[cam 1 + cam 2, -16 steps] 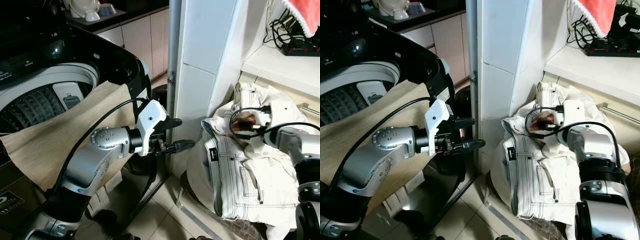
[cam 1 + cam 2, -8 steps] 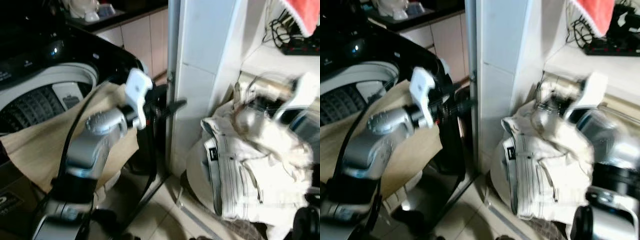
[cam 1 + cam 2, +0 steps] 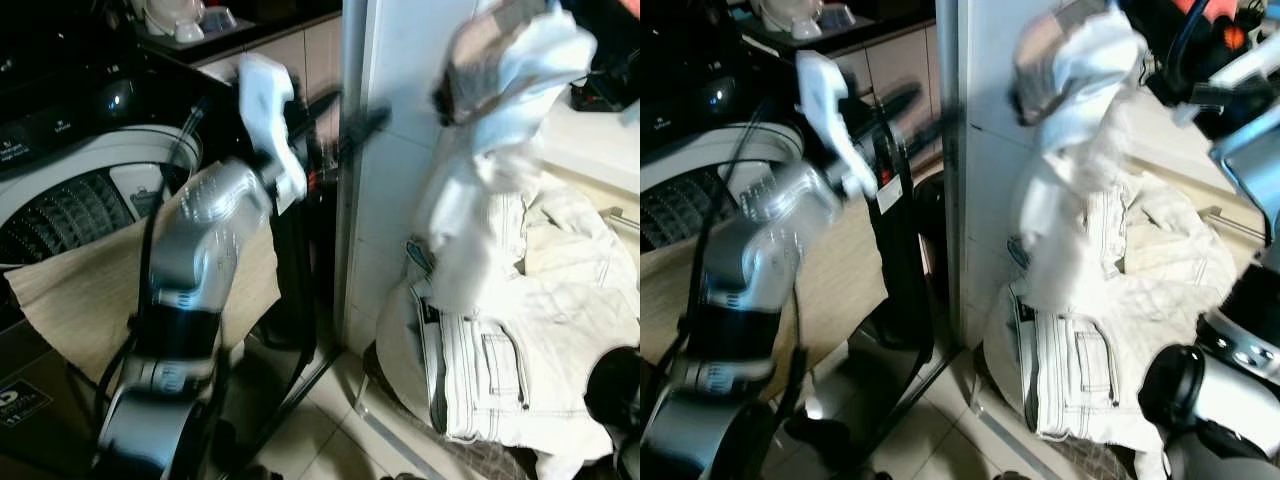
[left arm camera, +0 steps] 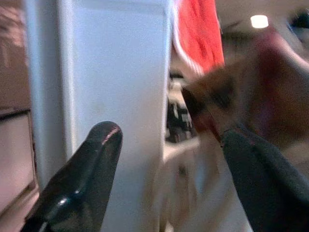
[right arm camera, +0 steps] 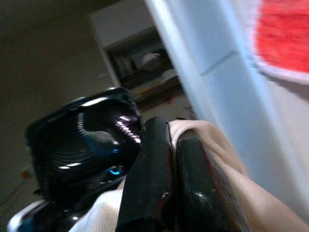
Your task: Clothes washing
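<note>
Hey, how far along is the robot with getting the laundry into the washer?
Done: the washing machine stands open, a beige cloth draped over its rim. In hand: the right gripper, jaws shut, lifts a white garment above the pile; the left gripper is raised, open. Left: moving that garment and the pile into the drum.

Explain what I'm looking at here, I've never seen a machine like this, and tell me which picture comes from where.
This is a walking humanoid robot doing laundry. The two wide pictures come from the two eyes of a camera on its head, looking down and forward. The two close-ups come from cameras on its wrists, looking along each hand's two black fingers.

On the robot's left stands a top-loading washing machine with a beige cloth draped over its front. On its right, white clothes are piled on a low stand by a white pillar. The right hand is shut on a pale garment, raised high above the pile. The left hand is open, raised near the pillar. The pictures are blurred by motion.
</note>
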{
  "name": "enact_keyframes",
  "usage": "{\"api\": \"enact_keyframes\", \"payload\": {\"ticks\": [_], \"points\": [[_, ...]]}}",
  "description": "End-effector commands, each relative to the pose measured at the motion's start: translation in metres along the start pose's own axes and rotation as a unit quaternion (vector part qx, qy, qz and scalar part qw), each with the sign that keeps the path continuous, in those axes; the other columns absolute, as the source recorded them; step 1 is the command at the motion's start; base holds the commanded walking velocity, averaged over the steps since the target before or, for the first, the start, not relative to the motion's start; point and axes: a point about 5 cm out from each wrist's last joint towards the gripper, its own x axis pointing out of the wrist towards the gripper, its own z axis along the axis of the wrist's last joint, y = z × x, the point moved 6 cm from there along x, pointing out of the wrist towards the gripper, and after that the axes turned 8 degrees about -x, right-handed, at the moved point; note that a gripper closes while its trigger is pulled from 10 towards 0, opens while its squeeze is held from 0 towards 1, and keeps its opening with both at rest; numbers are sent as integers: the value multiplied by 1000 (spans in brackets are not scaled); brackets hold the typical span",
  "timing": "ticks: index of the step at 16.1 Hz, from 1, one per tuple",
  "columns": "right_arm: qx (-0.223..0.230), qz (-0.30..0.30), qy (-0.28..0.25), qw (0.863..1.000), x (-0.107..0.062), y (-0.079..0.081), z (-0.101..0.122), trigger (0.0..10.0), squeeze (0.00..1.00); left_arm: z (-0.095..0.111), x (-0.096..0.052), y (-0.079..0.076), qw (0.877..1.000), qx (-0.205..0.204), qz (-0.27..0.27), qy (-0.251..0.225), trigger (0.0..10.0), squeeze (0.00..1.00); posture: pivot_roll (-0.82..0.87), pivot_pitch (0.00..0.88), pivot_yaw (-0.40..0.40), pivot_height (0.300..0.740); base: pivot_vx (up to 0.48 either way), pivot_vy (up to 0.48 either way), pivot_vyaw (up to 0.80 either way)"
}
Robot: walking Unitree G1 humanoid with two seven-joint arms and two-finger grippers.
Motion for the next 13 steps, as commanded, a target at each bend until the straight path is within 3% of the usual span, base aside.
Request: {"api": "enact_keyframes", "payload": {"ticks": [1,4,5,7,9,10,11,13], "points": [[1,26,-14,1000,3,15,9,0,0,7,2,7,1000,-21,17,-14,10000,1000,-116,0,64,740,0,0,0],[-1,47,30,998,8,29,-13,0,0,22,16,-23,994,-90,-51,-43,10000,1000,-109,0,59,740,0,0,0],[2,50,40,998,10,33,-20,0,0,22,17,-40,986,-132,-93,-43,10000,1000,-110,0,63,740,0,0,0],[2,53,44,998,10,37,-24,0,0,27,16,-55,971,-193,-134,-55,10000,1000,-112,0,73,740,0,0,0],[4,49,44,998,8,36,-26,0,0,27,14,-63,960,-225,-156,-52,10000,1000,-106,0,66,740,0,0,0],[9,48,45,998,7,37,-27,0,0,26,10,-69,948,-258,-180,-43,10000,0,-106,0,63,740,0,0,0],[8,50,51,997,8,40,-31,0,0,24,3,-75,941,-270,-203,-33,10000,0,-114,0,69,740,0,0,0],[4,50,53,997,7,42,-32,0,0,3,-2,-80,952,-230,-203,21,10000,0,-122,0,74,740,0,0,0]]}}
